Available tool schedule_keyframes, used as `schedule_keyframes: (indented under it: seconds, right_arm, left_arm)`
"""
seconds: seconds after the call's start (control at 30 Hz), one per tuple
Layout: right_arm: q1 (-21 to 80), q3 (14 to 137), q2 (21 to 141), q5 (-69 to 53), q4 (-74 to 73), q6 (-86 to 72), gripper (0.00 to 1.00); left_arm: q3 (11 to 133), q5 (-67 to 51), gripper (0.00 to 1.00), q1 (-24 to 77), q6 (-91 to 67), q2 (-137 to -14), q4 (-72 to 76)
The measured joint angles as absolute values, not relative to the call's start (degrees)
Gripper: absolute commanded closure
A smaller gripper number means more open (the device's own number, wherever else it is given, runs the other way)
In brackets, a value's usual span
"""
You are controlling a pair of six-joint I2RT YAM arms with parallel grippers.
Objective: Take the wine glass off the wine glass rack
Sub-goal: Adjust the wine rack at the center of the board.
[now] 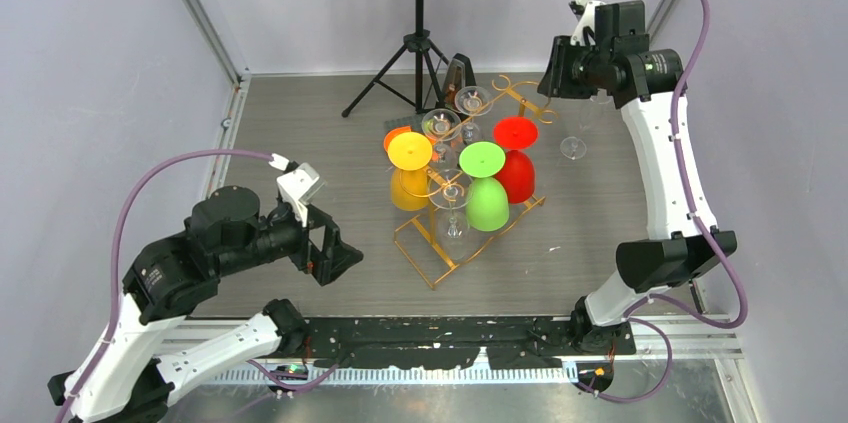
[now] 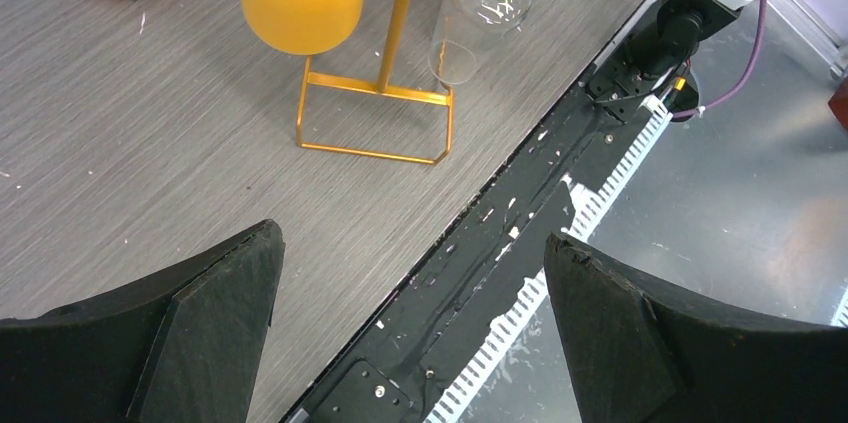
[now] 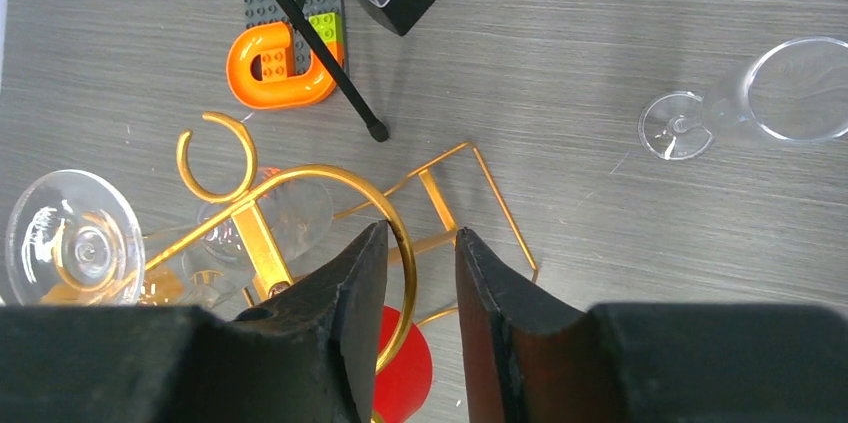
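Observation:
The gold wire wine glass rack (image 1: 470, 235) stands mid-table. Upside down on it hang a yellow (image 1: 410, 173), a green (image 1: 485, 188) and a red glass (image 1: 516, 158), plus clear wine glasses (image 1: 441, 125). One clear wine glass (image 3: 770, 93) stands upright on the table to the right of the rack, apart from it. My right gripper (image 3: 420, 233) hovers over the rack's far end (image 3: 300, 178). Its jaws stand a narrow gap apart, with a gold scroll hook showing through the gap and nothing gripped. My left gripper (image 2: 412, 235) hangs wide open and empty near the table's front edge.
A black tripod music stand (image 1: 418, 43) stands at the back, one leg (image 3: 320, 43) reaching close to the rack. An orange U-shaped block (image 3: 275, 68) on a grey and green brick plate lies beside that leg. The black mounting rail (image 2: 500, 253) runs along the front edge.

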State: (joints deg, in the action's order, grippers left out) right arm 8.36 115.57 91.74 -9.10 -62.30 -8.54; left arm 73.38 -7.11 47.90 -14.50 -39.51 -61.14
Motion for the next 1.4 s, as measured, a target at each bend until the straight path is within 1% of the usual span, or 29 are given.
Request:
schedule_keyframes:
  seconds: [0.1, 0.17, 0.33, 0.43, 0.77, 1.1, 1.4]
  right_arm:
    - [8.6, 115.2, 92.2, -9.2, -62.5, -8.1, 0.66]
    - [8.8, 115.2, 92.6, -9.4, -62.6, -7.8, 0.68]
    - [9.6, 115.2, 93.4, -9.7, -62.8, -7.3, 0.88]
    - [9.8, 115.3, 93.6, -10.0, -62.8, -6.5, 0.94]
    - [11.7, 117.1, 95.2, -9.4, -62.5, -4.3, 0.94]
    - [14.9, 115.3, 95.4, -11.1, -56.4, 0.0, 0.94]
    - [16.6, 115.3, 96.2, -12.0, -54.4, 1.7, 0.94]
  left_arm:
    - [73.1, -7.1, 0.00, 47.9, -14.5, -39.5, -61.1]
    - [72.9, -7.2, 0.00, 47.9, -14.5, -39.5, -61.1]
    - [72.5, -7.2, 0.00, 47.9, -14.5, -39.5, -61.1]
    - [72.4, -7.2, 0.01, 47.9, -14.5, -39.5, -61.1]
    - [72.4, -7.2, 0.00, 47.9, -14.5, -39.5, -61.1]
    - [72.3, -7.2, 0.00, 47.9, -14.5, -39.5, -61.3]
    - [72.3, -7.1, 0.01, 47.9, -14.5, -38.6, -61.6]
